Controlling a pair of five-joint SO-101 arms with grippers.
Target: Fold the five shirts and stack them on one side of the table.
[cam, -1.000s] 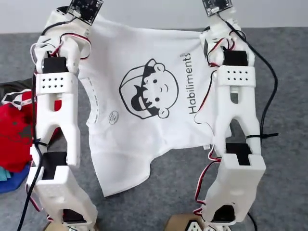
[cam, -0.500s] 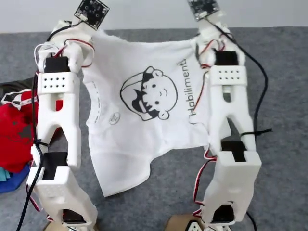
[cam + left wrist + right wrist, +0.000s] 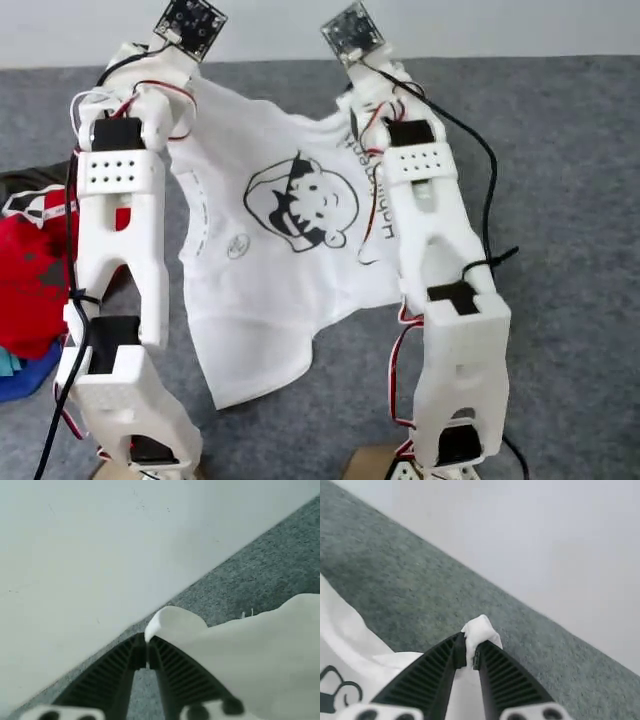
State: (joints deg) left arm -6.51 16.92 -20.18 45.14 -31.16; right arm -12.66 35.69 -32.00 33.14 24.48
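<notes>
High view: the surface (image 3: 580, 200) is grey, carpet-like cloth, and a plain pale wall (image 3: 520, 25) runs along its far edge. A heap of red, blue and dark cloth (image 3: 30, 280) lies at the left edge. Two white arms stand at the near edge, the left arm (image 3: 120, 230) and the right arm (image 3: 440, 260), both stretched towards the far edge. A white shirt (image 3: 260, 290) of thin fabric, printed with a black cartoon face and a line of lettering, lies between them in the middle of the surface. Its far edge is raised at two points under the wrists and gathered there, so that the lettering is creased. The rest spreads flat towards the near edge, where one loose corner lies askew.

Left wrist view: the grey surface meets the pale wall on a slant. The left gripper (image 3: 147, 647), with black ribbed fingers (image 3: 172, 667), is closed tight on a rounded fold of the white shirt, and the cloth trails away from it on one side.

Right wrist view: the same grey surface and pale wall appear. The right gripper (image 3: 469, 650) has its black ribbed fingers (image 3: 440, 667) pinched together on a small tuft of the white shirt. Cloth hangs below it, with part of the black print visible.
</notes>
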